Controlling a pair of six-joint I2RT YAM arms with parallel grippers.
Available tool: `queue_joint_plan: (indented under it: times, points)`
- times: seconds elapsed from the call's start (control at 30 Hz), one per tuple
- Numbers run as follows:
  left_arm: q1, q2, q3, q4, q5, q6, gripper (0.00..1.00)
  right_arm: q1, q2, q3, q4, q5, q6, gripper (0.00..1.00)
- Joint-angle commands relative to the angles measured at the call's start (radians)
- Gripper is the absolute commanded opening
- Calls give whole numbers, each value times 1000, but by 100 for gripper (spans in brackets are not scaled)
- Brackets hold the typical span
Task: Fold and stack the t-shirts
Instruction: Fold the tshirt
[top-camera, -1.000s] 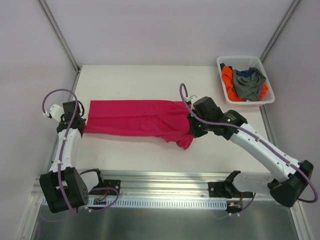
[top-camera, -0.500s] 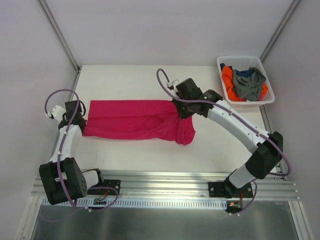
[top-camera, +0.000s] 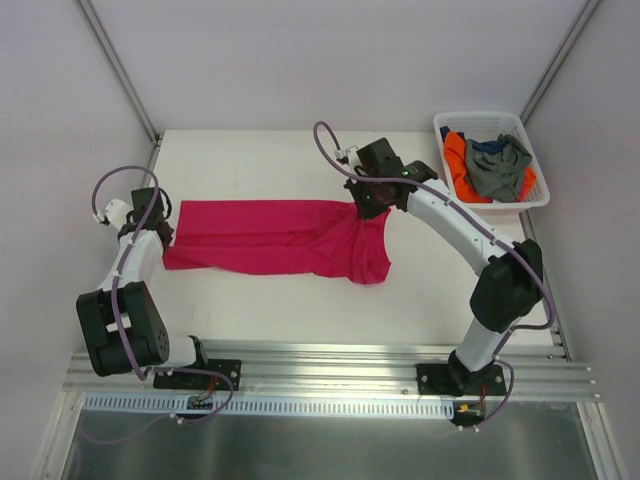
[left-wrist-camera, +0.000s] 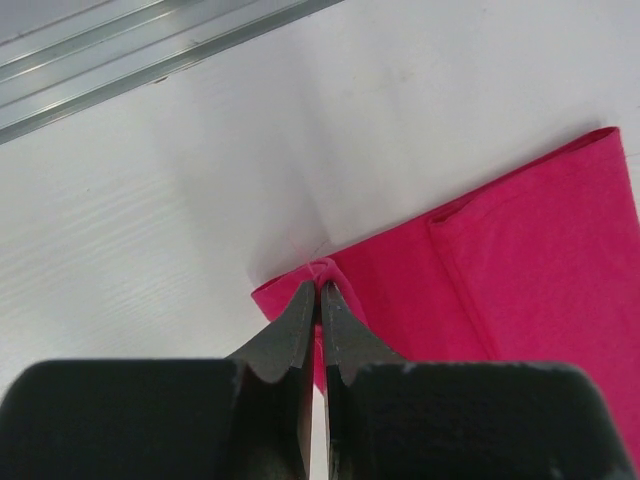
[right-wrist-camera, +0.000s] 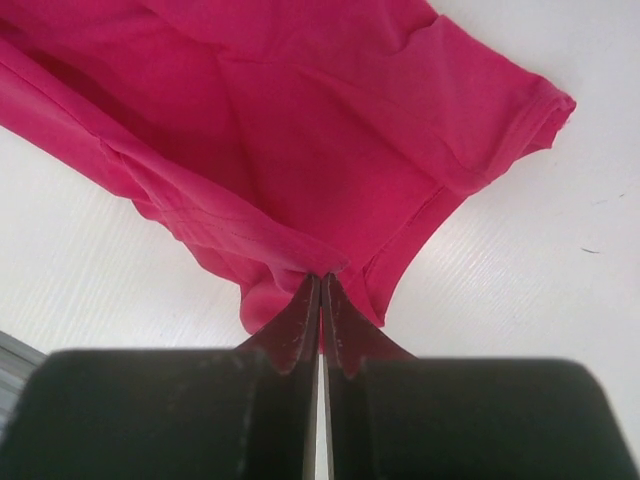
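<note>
- Where the left arm reaches out along the left edge of the white table, the left gripper sits at the left end of the pink t-shirt, with its jaws pressed together on a pinch of the cloth's corner.
- Seen from the left wrist, the left gripper has its two dark fingertips closed tight, and a small pucker of the pink t-shirt is caught between them. A folded edge of the cloth runs off to the right, and an aluminium rail crosses the top of that view.
- Across the middle of the table, the pink t-shirt lies flat as a long band from left to right, with a sleeve spreading toward the near side at its right end.
- At that right end, the right gripper has the far corner of the shirt, its jaws closed on the cloth.
- From the right wrist, the right gripper shows its fingertips shut tight on a gathered seam of the pink t-shirt, with the sleeve's hemmed opening off to the right.
- In the far right corner of the table stands a white plastic basket, well apart from the pink shirt. It holds an orange t-shirt, a dark blue t-shirt and a grey t-shirt crumpled on top.
</note>
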Motion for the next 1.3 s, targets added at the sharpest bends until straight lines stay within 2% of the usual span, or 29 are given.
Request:
queue_joint_plan:
  times: [0.0, 0.5, 0.8, 1.03, 1.27]
  points:
    - [-4, 29, 56, 21, -42, 4, 0, -29, -6, 50, 30, -41, -34, 1]
    - [-4, 109, 99, 25, -48, 15, 0, -84, -71, -41, 58, -44, -37, 1]
    - [-6, 68, 73, 31, -33, 31, 0, -101, -190, -114, 67, -23, -26, 1]
    - [-6, 4, 21, 79, 2, 100, 0, -102, -272, -180, 84, -1, -17, 1]
    - [-10, -36, -3, 108, 7, 146, 0, -102, -246, -177, 93, 0, -31, 1]
